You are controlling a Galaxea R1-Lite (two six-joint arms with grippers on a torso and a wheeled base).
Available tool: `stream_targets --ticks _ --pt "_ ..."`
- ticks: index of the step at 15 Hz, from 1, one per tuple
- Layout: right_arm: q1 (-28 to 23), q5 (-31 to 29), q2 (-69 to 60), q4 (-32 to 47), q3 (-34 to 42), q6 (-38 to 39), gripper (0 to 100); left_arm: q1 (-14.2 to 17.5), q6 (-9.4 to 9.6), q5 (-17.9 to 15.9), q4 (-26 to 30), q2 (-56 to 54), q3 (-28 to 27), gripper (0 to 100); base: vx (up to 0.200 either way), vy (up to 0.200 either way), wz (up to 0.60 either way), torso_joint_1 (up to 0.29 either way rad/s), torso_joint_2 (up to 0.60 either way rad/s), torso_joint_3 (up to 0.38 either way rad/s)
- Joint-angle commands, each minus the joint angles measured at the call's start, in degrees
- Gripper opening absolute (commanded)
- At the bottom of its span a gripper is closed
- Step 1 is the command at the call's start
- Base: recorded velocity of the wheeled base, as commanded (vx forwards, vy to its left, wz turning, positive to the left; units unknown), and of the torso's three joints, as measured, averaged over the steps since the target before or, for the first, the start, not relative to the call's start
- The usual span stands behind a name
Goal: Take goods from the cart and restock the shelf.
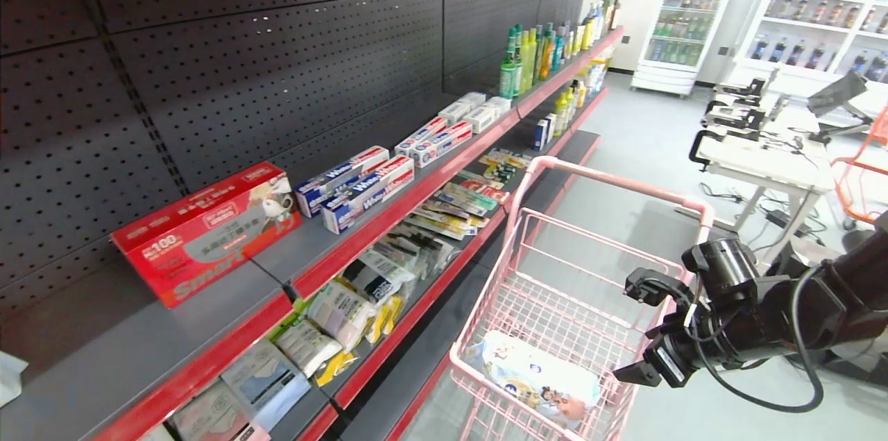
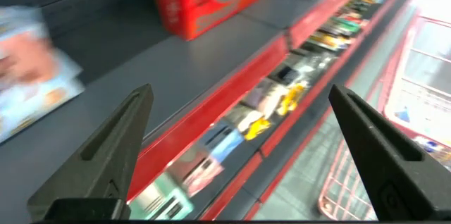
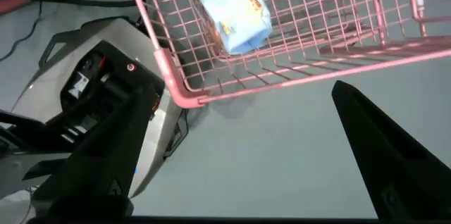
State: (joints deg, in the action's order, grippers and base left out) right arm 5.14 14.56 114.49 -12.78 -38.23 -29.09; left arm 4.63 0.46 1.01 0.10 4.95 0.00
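Jaws both wide apart, empty: right jaws just beside cart [image 1: 624,183], likely staged for pack [image 1: 534,375] inside; shelf [image 2: 141,62] under left jaws.

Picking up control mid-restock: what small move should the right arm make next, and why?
Probably shift the right gripper sideways over the rim of the cart, to above the pack. Its jaws are open and empty, it hangs outside the cart over the floor, and the pack lies inside.
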Motion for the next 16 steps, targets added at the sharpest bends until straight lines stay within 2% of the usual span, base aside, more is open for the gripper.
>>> stream_targets --ticks 1,4,8,16 --pt "2.1 0.7 2.9 0.0 -1.9 0.2 100 0.0 -0.02 0.0 0.0 0.1 0.0 100 0.0 0.0 0.0 0.0 0.0 0.0" --pt "4.8 3.5 5.2 -0.4 -5.1 0.3 100 0.0 0.06 0.0 0.0 0.1 0.0 100 0.0 0.0 0.0 0.0 0.0 0.0" --pt "8.3 2.8 8.6 -5.9 -6.1 0.7 100 0.0 -0.02 0.0 0.0 0.1 0.0 100 0.0 0.0 0.0 0.0 0.0 0.0" --pt "9.6 2.8 14.4 -6.8 -7.8 -1.2 100 0.0 -0.02 0.0 0.0 0.1 0.0 100 0.0 0.0 0.0 -0.021 0.04 0.023"
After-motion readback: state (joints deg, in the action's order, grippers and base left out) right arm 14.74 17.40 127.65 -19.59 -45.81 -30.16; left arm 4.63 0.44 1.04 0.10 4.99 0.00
